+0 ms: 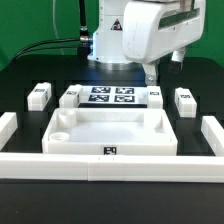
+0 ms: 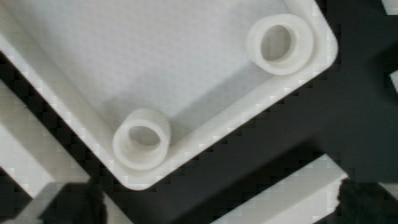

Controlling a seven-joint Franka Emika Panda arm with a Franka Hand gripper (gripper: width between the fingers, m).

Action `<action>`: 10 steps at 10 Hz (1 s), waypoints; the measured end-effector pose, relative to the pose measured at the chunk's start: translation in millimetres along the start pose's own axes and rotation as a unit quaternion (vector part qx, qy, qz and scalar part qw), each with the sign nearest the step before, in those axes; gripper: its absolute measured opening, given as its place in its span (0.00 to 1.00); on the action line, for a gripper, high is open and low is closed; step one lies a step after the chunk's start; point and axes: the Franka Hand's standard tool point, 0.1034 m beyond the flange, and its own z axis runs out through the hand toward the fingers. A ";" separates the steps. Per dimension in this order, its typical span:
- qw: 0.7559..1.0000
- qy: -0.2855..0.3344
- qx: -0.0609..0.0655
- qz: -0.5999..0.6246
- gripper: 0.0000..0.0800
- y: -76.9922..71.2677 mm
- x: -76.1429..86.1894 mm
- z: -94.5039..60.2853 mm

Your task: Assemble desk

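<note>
- The tabletop (image 1: 110,130) is lying in the middle of the worktop (image 1: 30,135), just behind the near border rail (image 1: 60,163). Its round sockets (image 2: 279,45) are facing up, probably so legs can be pressed in from above.
- Four legs (image 1: 185,100) are waiting in a far row, flanking the marker board (image 1: 110,97).
- The gripper (image 1: 150,72) is hanging by the tabletop's near right corner, apparently carrying nothing. Its jaws are standing wide apart.

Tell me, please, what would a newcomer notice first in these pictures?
The white tabletop lies rim-up in the middle of the black table. The wrist view shows two round sockets in its corners. Four white legs flank the marker board behind it, under the big white arm.
</note>
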 end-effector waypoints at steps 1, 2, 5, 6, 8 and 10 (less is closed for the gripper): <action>1.000 0.000 0.000 0.000 0.81 0.0 0.0 0.0; 1.000 0.000 0.000 0.000 0.81 0.0 0.0 0.0; 1.000 0.000 0.000 0.000 0.81 -0.1 -0.1 0.3; 1.000 0.000 0.000 0.000 0.81 -0.1 -0.1 0.4; 0.994 0.004 -0.023 -0.110 0.81 0.8 -17.3 7.9; 0.985 -0.007 -0.031 -0.168 0.81 -6.4 -27.7 13.0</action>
